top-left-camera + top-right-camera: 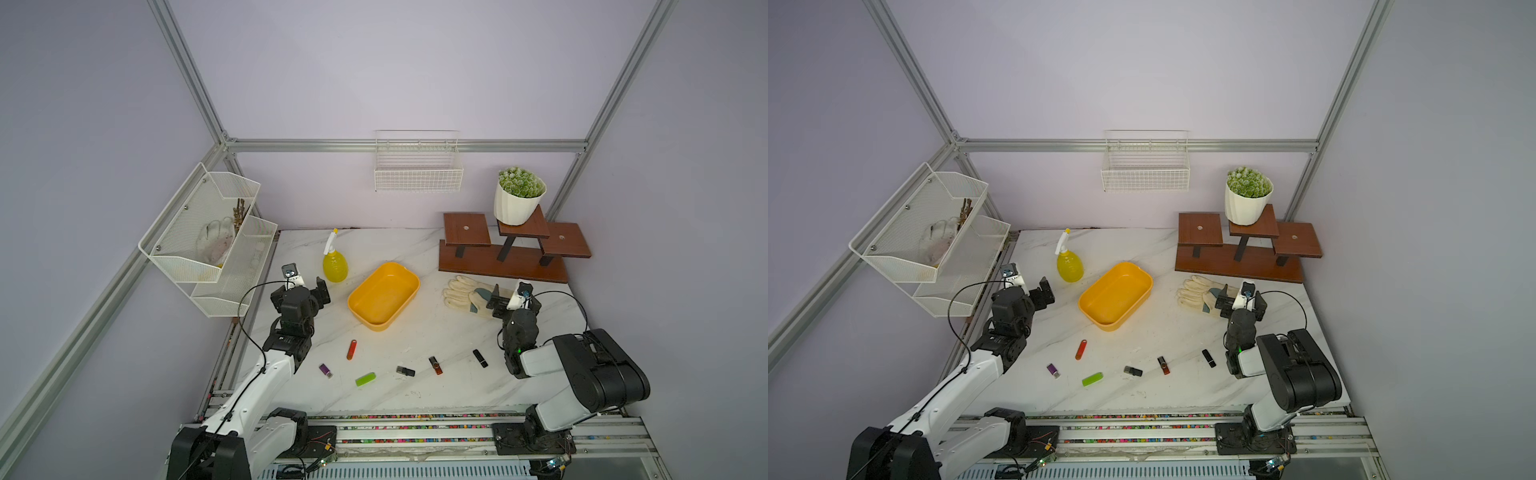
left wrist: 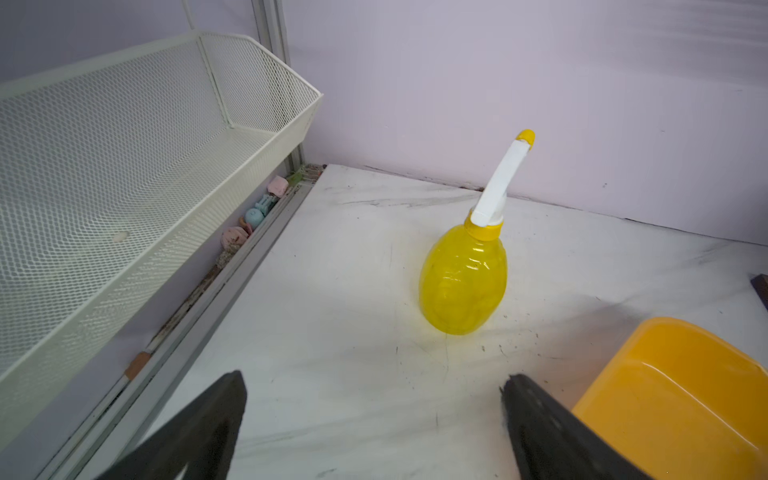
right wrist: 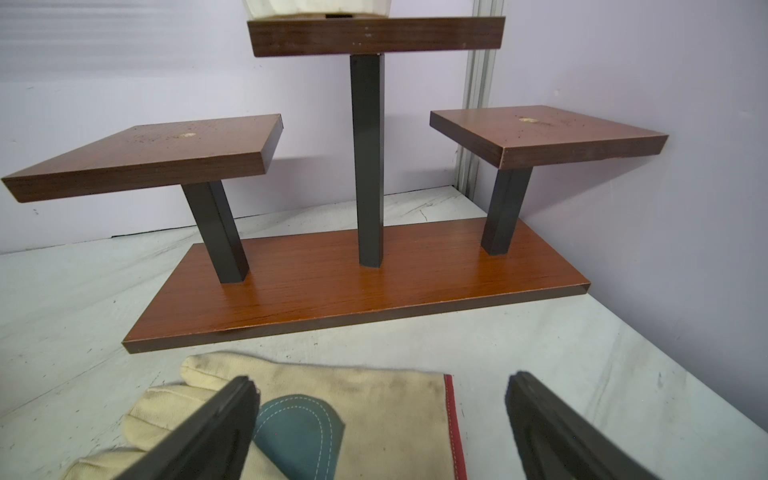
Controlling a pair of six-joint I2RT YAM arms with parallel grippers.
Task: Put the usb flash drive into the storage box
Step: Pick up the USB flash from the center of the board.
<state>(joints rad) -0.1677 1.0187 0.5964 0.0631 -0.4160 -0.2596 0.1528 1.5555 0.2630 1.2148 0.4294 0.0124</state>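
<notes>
Marble tabletop [image 1: 436, 332]: storage box [image 1: 384, 296] was empty, left gripper [image 2: 374, 376] and right gripper [image 3: 380, 377] spread, holding nothing. Orange usb flash drive [image 1: 352, 349] lay nearest the box; pinching across its narrow width looked safest.

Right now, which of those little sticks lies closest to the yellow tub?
The orange-red flash drive, lying just in front of the storage box; the other five drives sit farther from it in a loose row.

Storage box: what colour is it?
The storage box is plain yellow-orange, clearest in a top view.
</notes>
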